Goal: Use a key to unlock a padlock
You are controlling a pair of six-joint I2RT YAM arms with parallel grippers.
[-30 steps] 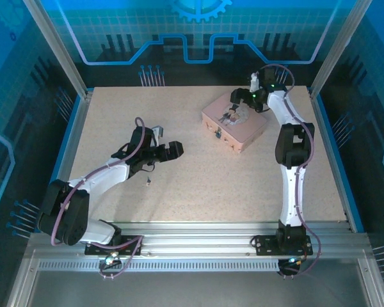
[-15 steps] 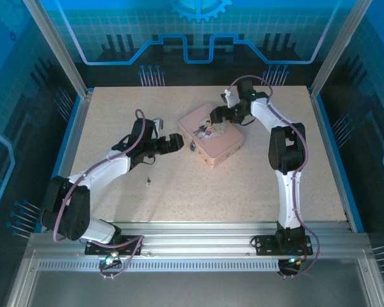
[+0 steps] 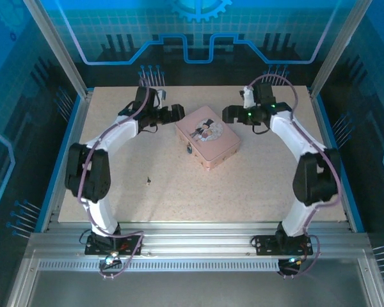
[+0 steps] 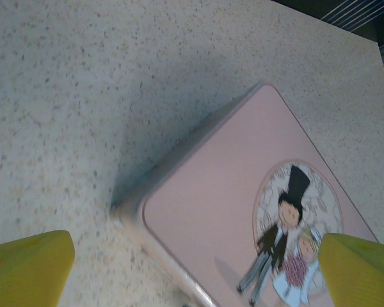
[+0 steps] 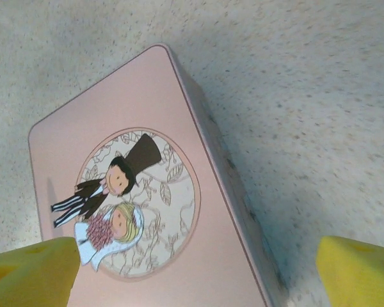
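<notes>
both claws are released and hold nothing. the left claw hangs just beside the far left end of the pink box, and the right claw just beside its far right side. in the wrist views the yellow fingers stand wide apart over the lid.

the padlock is a small dark spot on the near left wall of the box, facing the arms. the key lies alone on the bench, well apart from the box, toward the left arm's base.

we judge the key to be stiff, very light and thin. it lies flat, so the fingers can easily slip over it. we should pinch it by its wider head, though here it is too small to tell which end that is. the padlock probably swings on the clasp. the box looks light and smooth, so it may slide; one claw should steady it by the long walls.

the bench is pale, speckled and flat. around it stand metal posts and blue lit walls.
</notes>
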